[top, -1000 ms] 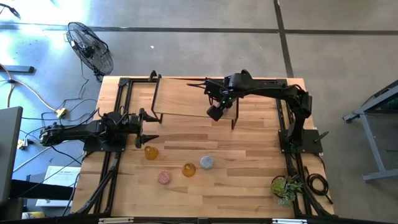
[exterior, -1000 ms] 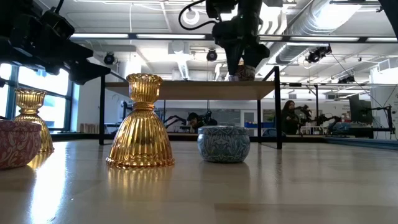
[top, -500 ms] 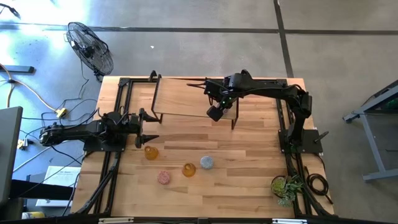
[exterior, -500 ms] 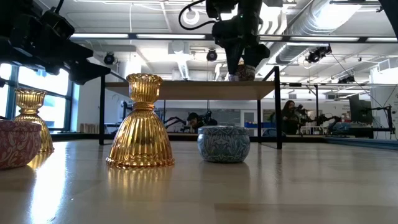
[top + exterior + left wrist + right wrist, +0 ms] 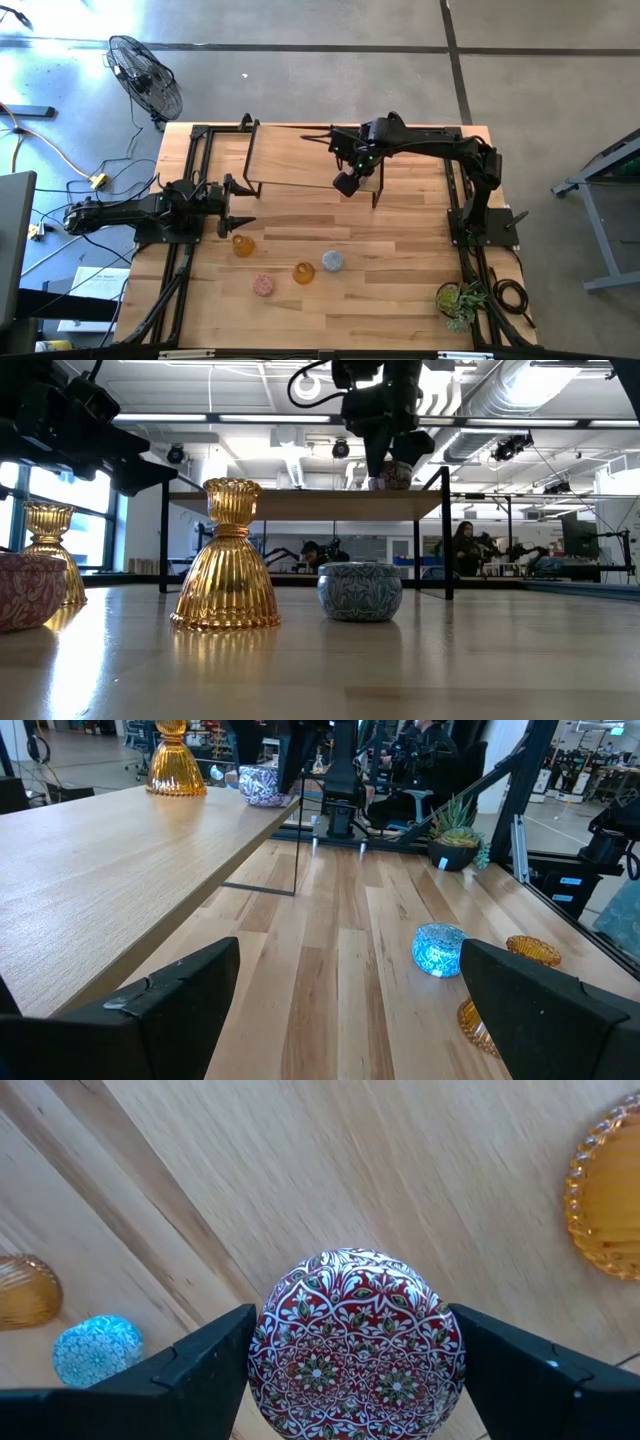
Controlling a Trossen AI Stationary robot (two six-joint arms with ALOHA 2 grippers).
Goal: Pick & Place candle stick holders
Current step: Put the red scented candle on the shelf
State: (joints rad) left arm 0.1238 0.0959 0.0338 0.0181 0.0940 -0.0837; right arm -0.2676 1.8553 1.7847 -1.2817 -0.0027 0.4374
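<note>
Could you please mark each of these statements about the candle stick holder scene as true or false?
1. The right gripper has its fingers on either side of the red-and-white patterned low round glass holder. True.
2. The left gripper holds an amber flask-shaped holder. False: its fingers are open with nothing between them.
3. The light blue low round glass holder stands on the raised wooden shelf. False: it stands on the wooden table top, beside the amber glass holder on the table.
4. The amber flask-shaped glass holder on the shelf already stands upright there. True.
</note>
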